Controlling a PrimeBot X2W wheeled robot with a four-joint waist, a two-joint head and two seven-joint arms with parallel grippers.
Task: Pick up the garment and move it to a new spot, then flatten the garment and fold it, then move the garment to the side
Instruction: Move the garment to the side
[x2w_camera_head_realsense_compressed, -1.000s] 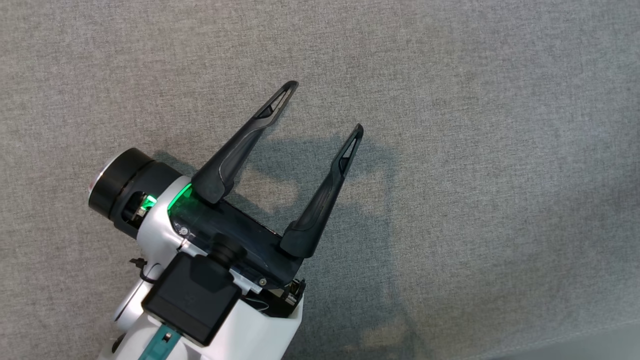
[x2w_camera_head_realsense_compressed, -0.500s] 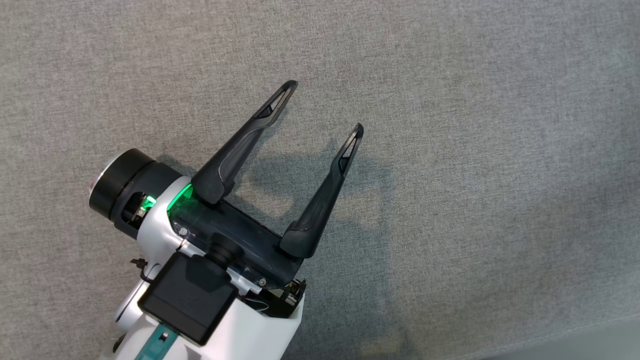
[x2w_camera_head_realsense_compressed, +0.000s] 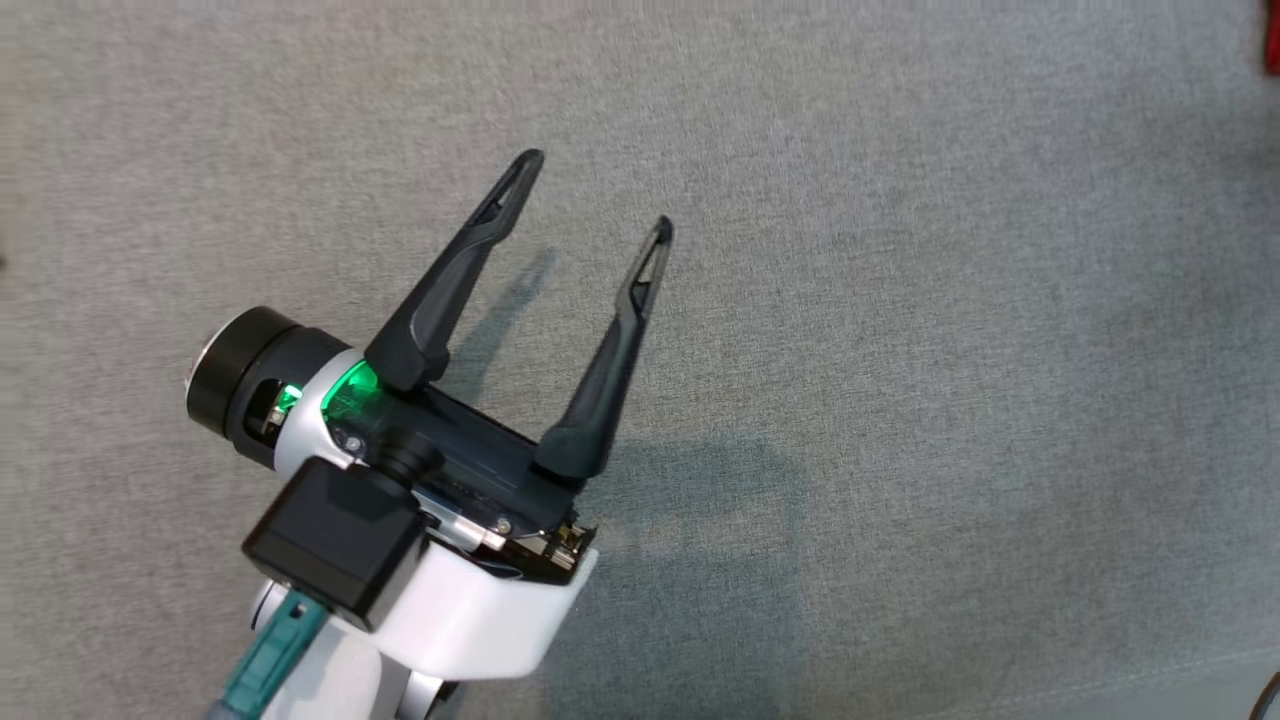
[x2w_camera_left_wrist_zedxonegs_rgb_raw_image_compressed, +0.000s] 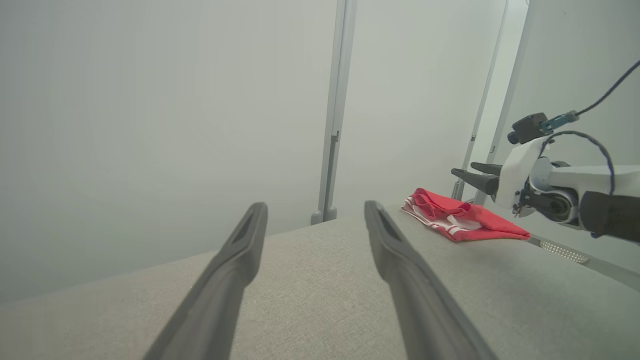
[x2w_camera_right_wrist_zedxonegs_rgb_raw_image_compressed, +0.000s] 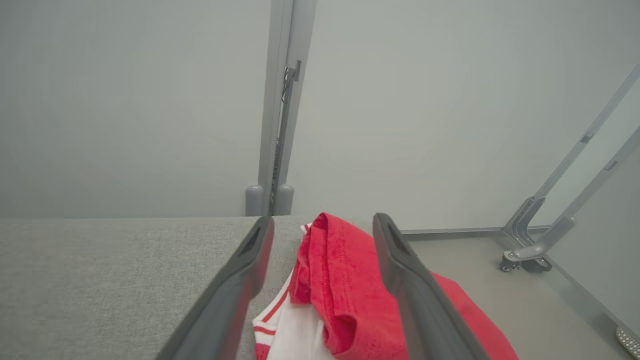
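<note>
Closest in, the left gripper (x2w_camera_head_realsense_compressed: 596, 192) hangs low over the grey counter (x2w_camera_head_realsense_compressed: 950, 350) at the centre-left of the head view. Its two dark fingers are spread wide with nothing between them but bare cloth. It looks parked there to stay out of the way, leaving the other arm the work.

There's plenty of room here, with open grey surface running across to the right side of the frame and nothing to snag on.

Further out, the red garment (x2w_camera_right_wrist_zedxonegs_rgb_raw_image_compressed: 340, 280) lies in a compact bundle at the bottom centre of the right wrist view, white panel and red stripes showing at its lower left. The right gripper (x2w_camera_right_wrist_zedxonegs_rgb_raw_image_compressed: 324, 220) sits right over it, fingers well apart on either side of the cloth and not clamped on it. By the look of it, the folding is done and this is the side spot.

Mind the edge, though: the bundle rests close to the counter's far corner, with floor showing just past it on the right. Any further nudge that way risks sliding it off.

Beyond stand a grey upright post (x2w_camera_right_wrist_zedxonegs_rgb_raw_image_compressed: 277, 125) against the pale wall and a wheeled frame leg (x2w_camera_right_wrist_zedxonegs_rgb_raw_image_compressed: 525, 262) at the right.
</note>
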